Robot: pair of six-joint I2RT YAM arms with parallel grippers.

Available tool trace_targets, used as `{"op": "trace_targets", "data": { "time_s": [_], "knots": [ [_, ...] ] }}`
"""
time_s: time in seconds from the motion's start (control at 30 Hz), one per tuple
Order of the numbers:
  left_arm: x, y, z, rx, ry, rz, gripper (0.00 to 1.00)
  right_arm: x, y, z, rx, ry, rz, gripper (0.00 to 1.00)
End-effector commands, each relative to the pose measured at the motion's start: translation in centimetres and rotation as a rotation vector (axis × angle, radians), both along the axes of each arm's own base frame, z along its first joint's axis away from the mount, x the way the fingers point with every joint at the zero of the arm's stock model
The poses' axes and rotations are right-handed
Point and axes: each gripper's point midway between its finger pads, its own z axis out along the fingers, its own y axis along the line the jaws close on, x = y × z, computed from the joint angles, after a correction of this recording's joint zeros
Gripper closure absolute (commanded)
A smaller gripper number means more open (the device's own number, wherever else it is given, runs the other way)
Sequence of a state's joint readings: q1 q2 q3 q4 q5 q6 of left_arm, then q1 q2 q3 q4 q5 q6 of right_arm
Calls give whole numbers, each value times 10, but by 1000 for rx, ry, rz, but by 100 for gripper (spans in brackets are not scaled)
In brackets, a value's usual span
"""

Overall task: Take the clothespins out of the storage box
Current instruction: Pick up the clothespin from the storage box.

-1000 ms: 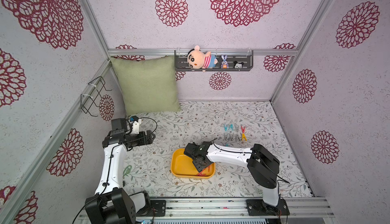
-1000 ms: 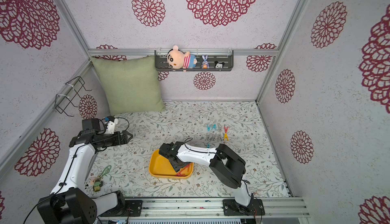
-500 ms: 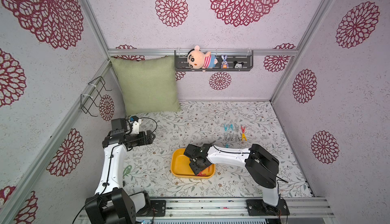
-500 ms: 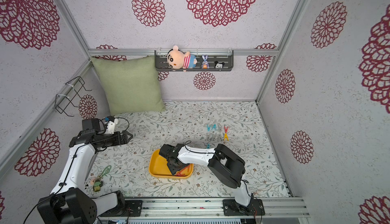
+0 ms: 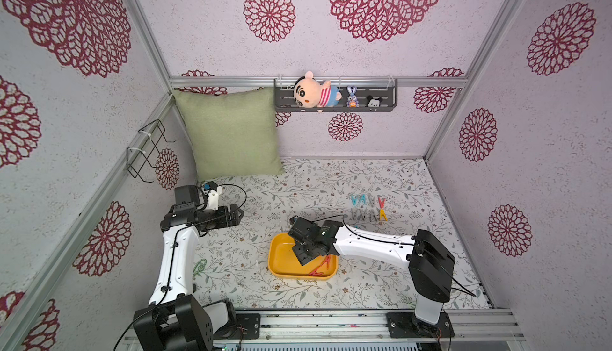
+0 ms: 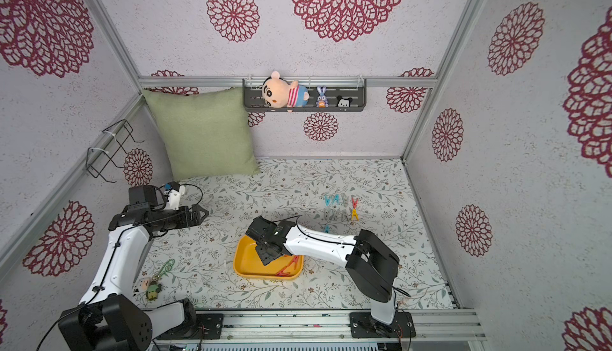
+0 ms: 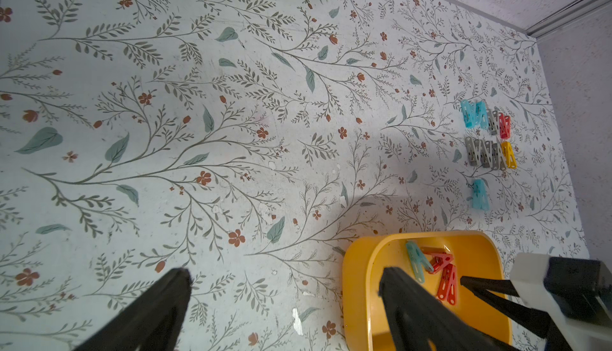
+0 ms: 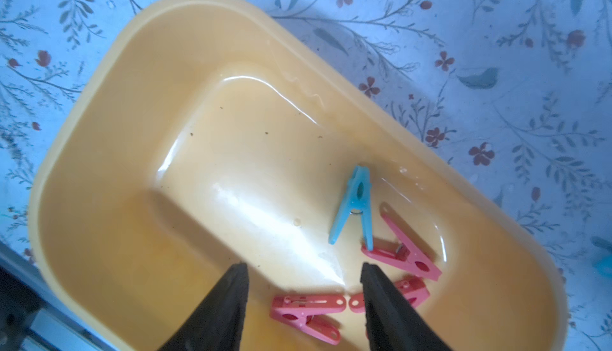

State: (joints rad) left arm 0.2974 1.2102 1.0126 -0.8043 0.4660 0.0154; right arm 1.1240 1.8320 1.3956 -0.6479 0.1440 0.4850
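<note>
Over storage box (image 8: 99, 127), right pincer (image 8: 303, 268) spread, empty, above red clothespins (image 8: 306, 309); left pincer (image 7: 284, 272) spread. We judge them light, stiff, slick: pinch flat sides.

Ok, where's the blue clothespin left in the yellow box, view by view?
Both top views: not visible; the right gripper covers that part of the storage box.
Left wrist: the blue clothespin lies in the box, beside the red clothespins.
Right wrist: the blue clothespin lies just ahead of the open jaws, by the same red ones.
Shared landmark: the red clothespins, seen in all four views.
</note>
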Motion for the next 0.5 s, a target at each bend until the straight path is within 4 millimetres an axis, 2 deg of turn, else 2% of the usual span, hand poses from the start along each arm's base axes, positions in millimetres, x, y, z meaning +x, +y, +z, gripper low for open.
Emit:
{"op": "trace_targets", "data": {
  "time_s": [0.0,0.17,0.47],
  "knots": [
    [1,2,2,8,-25,-5,2,7,-9,-6,-55,-12,-48,47],
    [1,2,2,8,-24,-4,3,6,0,-16,-20,13,-123,64],
    [1,1,4,5,-29,-7,3,7,-10,-27,-37,13,-250,62]
  ]
}}
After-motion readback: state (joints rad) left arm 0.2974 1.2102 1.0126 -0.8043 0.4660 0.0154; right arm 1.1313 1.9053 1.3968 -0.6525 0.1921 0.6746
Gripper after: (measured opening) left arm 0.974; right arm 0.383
